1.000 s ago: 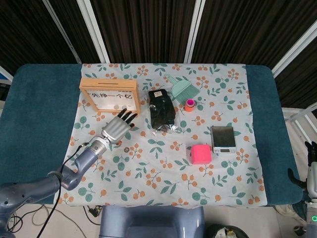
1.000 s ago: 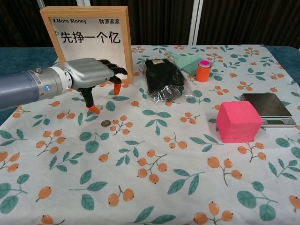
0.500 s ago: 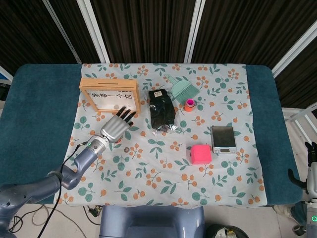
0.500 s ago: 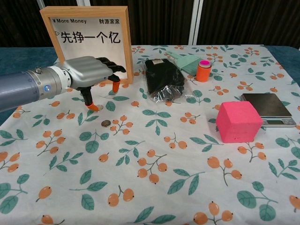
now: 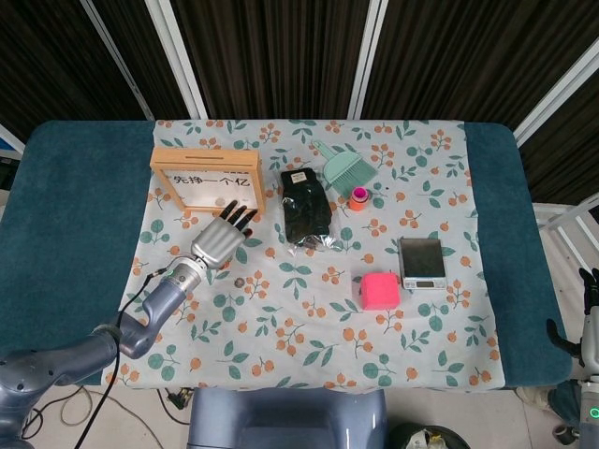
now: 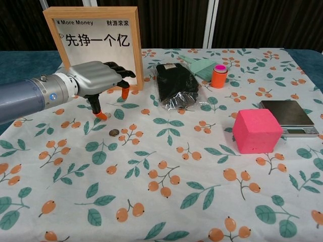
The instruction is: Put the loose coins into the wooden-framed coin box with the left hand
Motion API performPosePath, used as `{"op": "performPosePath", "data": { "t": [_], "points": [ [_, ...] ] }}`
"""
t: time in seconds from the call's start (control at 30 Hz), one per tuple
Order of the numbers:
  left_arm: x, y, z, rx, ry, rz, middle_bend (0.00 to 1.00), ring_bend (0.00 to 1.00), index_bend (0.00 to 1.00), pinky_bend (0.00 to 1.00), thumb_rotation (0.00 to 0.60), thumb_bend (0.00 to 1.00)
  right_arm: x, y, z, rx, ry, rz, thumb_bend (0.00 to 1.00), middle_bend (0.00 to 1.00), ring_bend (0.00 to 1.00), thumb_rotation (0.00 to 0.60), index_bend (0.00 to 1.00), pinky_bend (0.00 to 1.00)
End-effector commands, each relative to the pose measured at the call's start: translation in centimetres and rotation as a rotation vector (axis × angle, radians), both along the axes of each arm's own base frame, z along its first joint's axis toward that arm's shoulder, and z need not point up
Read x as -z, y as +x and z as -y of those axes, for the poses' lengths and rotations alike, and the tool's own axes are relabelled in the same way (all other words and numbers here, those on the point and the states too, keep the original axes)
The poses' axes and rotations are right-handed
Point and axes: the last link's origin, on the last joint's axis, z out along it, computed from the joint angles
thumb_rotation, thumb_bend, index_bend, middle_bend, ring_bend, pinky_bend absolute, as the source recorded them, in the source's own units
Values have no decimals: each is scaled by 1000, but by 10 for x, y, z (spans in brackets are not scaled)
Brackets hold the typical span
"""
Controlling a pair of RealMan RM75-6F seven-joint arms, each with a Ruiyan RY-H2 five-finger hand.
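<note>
On the cloth, left half: left hand [image 6: 96, 78] hovers low in front of the wooden-framed coin box [image 6: 96, 40], fingers apart and holding nothing; orange-tipped thumb [image 6: 101, 115] points down at the tablecloth [image 6: 166, 201].
Coins: one loose coin [image 6: 114, 132] lies flat on the cloth just in front of the thumb tip, not touching it; a second coin [image 6: 107, 115] shows partly beside the thumb. In the head view only a dark speck [image 5: 240, 280] marks the first coin.
Coin box: stands upright at the rear left of the cloth, face toward the robot. Its white panel reads "¥More Money" at top left, small Chinese characters at top right, and a large line "先挣一个亿". The slot cannot be made out in either view.
Other writing: black pouch [image 6: 174, 85] carries a small white label [image 5: 299, 177], too small to read.
Open room: front and middle of the cloth lie bare of objects; pink cube [image 6: 256, 130] sits just beside the digital scale [image 6: 289, 117] at the right, well apart from the hand.
Rear items: green dustpan brush [image 5: 344, 166] and small orange roll with pink top [image 6: 219, 76] lie near the pouch.
Edges: cloth covers the middle of the blue table [image 5: 65, 215]; blue strips show at both sides.
Right hand: dark fingers [image 5: 590, 285] show at the right frame edge, off the table; cut off, so whether they are spread or closed cannot be told.
Hidden: left hand covers the lower left and middle of the box in the chest view.
</note>
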Motion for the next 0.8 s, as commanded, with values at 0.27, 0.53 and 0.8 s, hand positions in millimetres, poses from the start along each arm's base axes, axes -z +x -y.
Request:
{"op": "performPosePath", "data": {
  "t": [0.27, 0.53, 0.8],
  "points": [
    [0, 0, 0, 5, 6, 0, 0, 0, 366, 0, 600, 61, 0, 0, 0, 4, -1, -2, 395, 26, 0, 600, 89, 0],
    [-3, -1, -1, 5, 10, -1, 0, 0, 366, 0, 600, 62, 0, 0, 0, 13, -5, -6, 394, 26, 0, 600, 89, 0],
    [0, -5, 0, -1, 0, -17, 0, 0, 367, 0, 600, 63, -1, -1, 0, 22, -12, -9, 394, 25, 0, 600, 90, 0]
  ]
}}
